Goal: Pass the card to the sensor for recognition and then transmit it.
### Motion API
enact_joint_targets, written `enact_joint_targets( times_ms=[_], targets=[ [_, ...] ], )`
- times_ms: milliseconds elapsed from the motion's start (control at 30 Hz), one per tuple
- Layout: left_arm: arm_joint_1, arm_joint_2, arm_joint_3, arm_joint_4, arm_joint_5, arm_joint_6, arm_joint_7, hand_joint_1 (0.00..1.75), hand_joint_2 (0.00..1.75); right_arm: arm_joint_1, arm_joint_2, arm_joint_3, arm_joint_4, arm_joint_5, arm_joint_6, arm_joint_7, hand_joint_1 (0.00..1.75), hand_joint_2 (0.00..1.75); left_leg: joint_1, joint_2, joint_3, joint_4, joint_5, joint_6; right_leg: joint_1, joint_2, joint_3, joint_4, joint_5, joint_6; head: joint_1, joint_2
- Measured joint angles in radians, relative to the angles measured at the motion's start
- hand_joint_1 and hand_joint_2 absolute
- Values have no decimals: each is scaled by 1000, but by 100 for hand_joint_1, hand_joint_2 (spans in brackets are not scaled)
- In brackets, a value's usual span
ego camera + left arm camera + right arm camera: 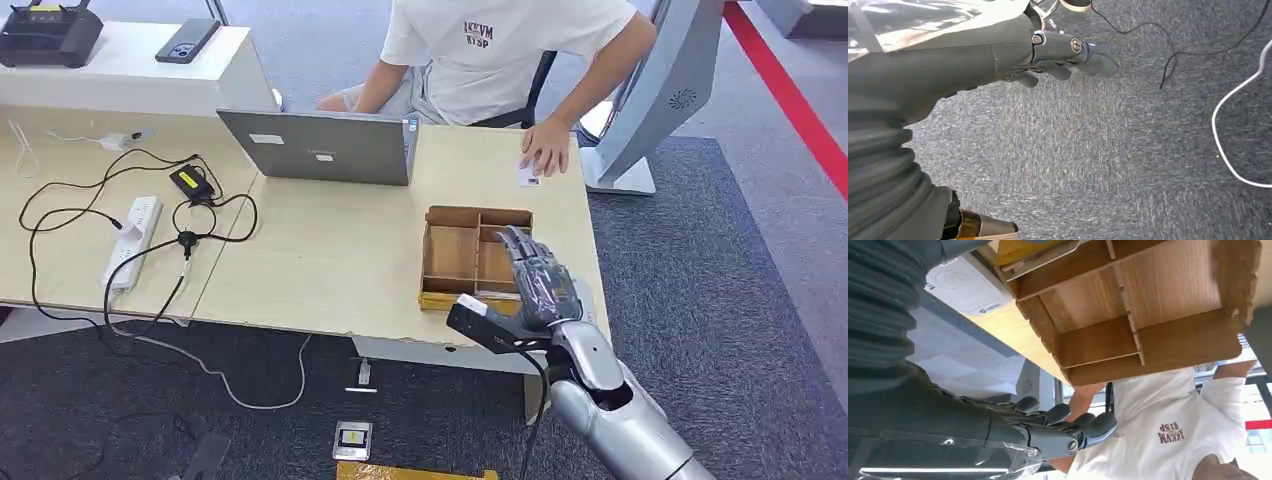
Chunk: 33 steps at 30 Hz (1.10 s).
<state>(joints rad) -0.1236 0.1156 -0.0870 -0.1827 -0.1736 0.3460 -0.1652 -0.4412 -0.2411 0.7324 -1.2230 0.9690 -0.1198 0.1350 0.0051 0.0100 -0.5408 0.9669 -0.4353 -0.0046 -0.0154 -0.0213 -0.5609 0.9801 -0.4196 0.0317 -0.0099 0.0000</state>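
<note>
Card point(528, 176) under person's hand point(546, 147) on desk: likely thin, light, stiff, slick; pinch by edge. Right hand point(540, 280) over wooden tray point(440, 262), fingers spread, empty. Left hand point(1068, 57) hangs, loosely apart, empty.

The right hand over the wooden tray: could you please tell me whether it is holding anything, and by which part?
Nothing is held: the right hand hovers over the wooden tray with its fingers apart.

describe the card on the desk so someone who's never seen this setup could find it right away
Start at the long light wooden desk and go to its far right corner, beside the grey standing sensor kiosk. The card lies flat there, partly under the seated person's hand. It is small, thin and white, unlike the brown wooden divided box nearer the robot's right hand.
</note>
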Motion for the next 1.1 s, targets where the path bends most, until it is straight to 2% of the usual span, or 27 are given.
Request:
enact_joint_targets(
  times_ms=[667,1100],
  targets=[
    [0,-9,0,0,5,2,-6,0,175,8,-1,-3,63,6,-19,8,0,175,0,0,0,0,0,0,0,0,0,0,0,0,0,0],
    [0,-15,0,0,6,5,-18,0,175,3,1,-9,97,1,-37,-11,0,175,0,0,0,0,0,0,0,0,0,0,0,0,0,0]
  ],
)
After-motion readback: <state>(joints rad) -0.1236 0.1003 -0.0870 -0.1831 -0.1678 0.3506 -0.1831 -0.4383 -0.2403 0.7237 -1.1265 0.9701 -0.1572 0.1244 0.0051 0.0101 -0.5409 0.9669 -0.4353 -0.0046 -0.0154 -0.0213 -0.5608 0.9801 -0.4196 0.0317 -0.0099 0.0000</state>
